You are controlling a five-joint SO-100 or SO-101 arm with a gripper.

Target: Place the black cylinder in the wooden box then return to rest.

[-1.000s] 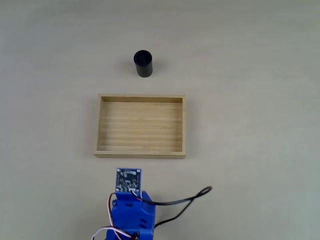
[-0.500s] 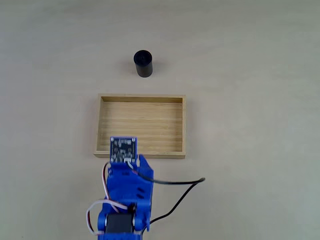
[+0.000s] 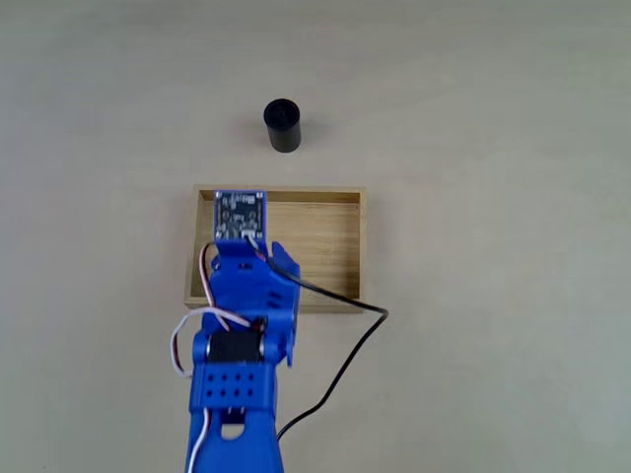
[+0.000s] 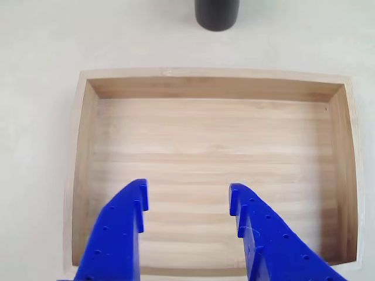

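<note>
While the arm's been pushed forward, nothing's grabbed yet.
Fingers point(image 4: 187, 199) spread wide over the wooden box point(image 3: 340, 197); black cylinder point(image 3: 283, 125) waits at 12 o'clock, untouched.

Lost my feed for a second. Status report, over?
Gripper open, empty, over the box. Cylinder upright on the table beyond the box's far wall, untouched. Nothing in the way.

Fixed view: top-down, far; other view: close behind fingers point(image 4: 187, 202), fwd/down; both share wooden box point(image 3: 353, 246).
</note>
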